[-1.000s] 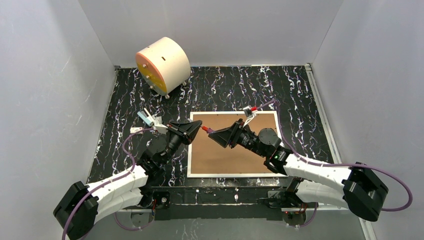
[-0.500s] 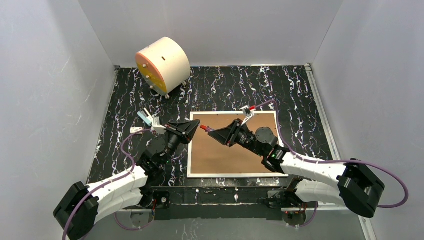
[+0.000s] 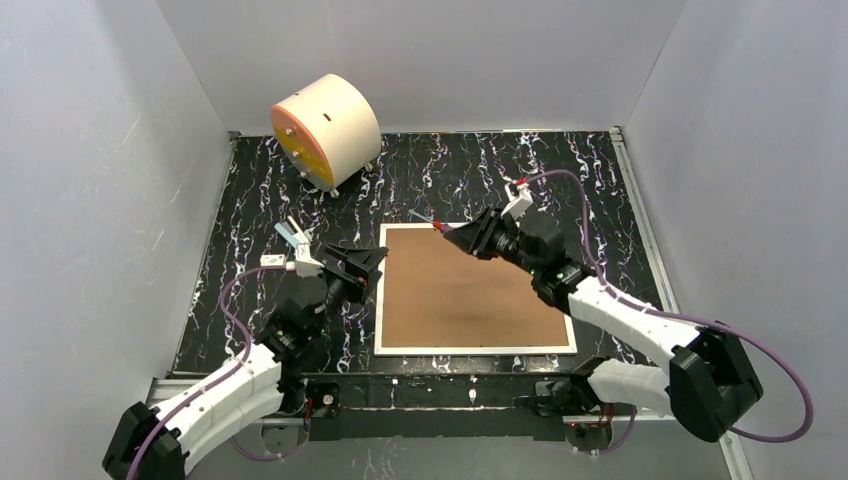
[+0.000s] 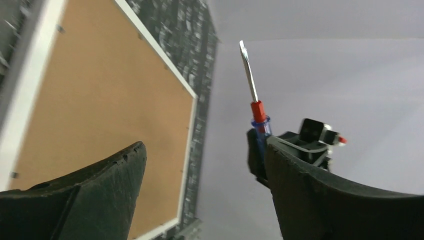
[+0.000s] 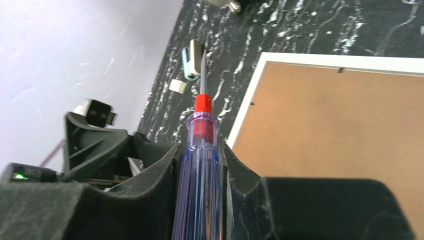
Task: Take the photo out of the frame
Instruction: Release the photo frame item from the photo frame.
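The frame (image 3: pixel 455 300) lies face down on the black marbled table, its brown back panel up inside a thin white rim (image 5: pixel 250 107). The photo is hidden under that panel. My right gripper (image 3: pixel 462 233) hangs over the frame's far edge, shut on a screwdriver (image 5: pixel 202 130) with a clear blue handle and red collar; its metal shaft points left and ends short of the frame's far left corner. My left gripper (image 4: pixel 205 145) stands open and empty just left of the frame (image 4: pixel 100 100), near its left edge. In the left wrist view the screwdriver (image 4: pixel 252 90) shows beyond the fingers, apart from them.
A cream cylinder with an orange face (image 3: pixel 325 130) stands at the back left. A small light-blue clip (image 3: pixel 292 235) and a small white piece (image 3: pixel 272 260) lie on the table left of the frame, close to my left gripper. Grey walls close in three sides.
My left gripper opened, let go of the screwdriver and drew back to the left. My right gripper closed on the screwdriver and carried it up and right toward the frame's far edge.
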